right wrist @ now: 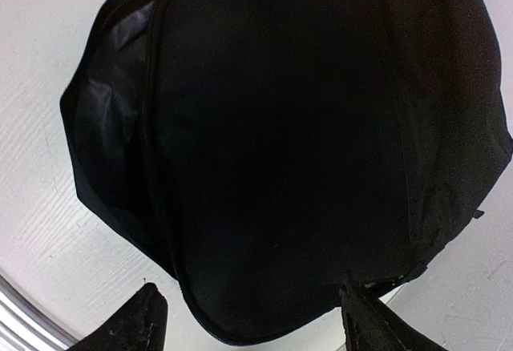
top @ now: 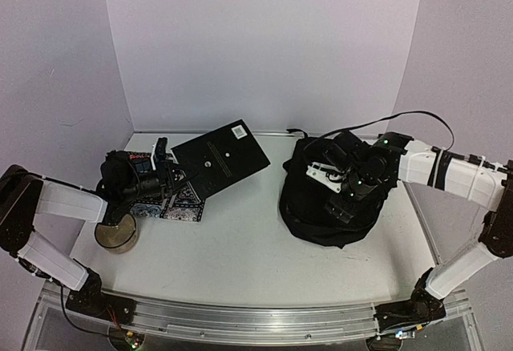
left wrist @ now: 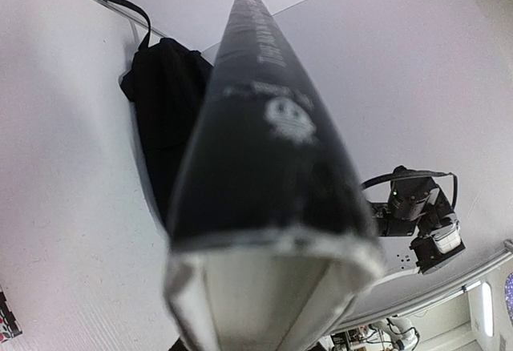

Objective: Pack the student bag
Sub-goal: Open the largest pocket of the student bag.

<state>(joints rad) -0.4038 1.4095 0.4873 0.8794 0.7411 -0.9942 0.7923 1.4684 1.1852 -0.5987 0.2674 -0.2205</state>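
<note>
The student bag (top: 314, 207), a large soft black backpack, lies at the right of the table. It fills the right wrist view (right wrist: 304, 143) and shows in the left wrist view (left wrist: 164, 102). My right gripper (top: 346, 200) hovers over the bag, open and empty, with its fingertips (right wrist: 143, 320) spread either side of the bag's near edge. My left gripper (top: 166, 179) is shut on the edge of a black hardcover book (top: 220, 159) and holds it tilted above the table, left of the bag. The book's spine and white page edges (left wrist: 272, 167) hide my left fingers.
A patterned notebook (top: 178, 204) lies flat under the held book. A round brownish container (top: 116, 235) stands near the left arm. A black strap (top: 298, 133) of the bag trails toward the back wall. White walls close in the back and sides.
</note>
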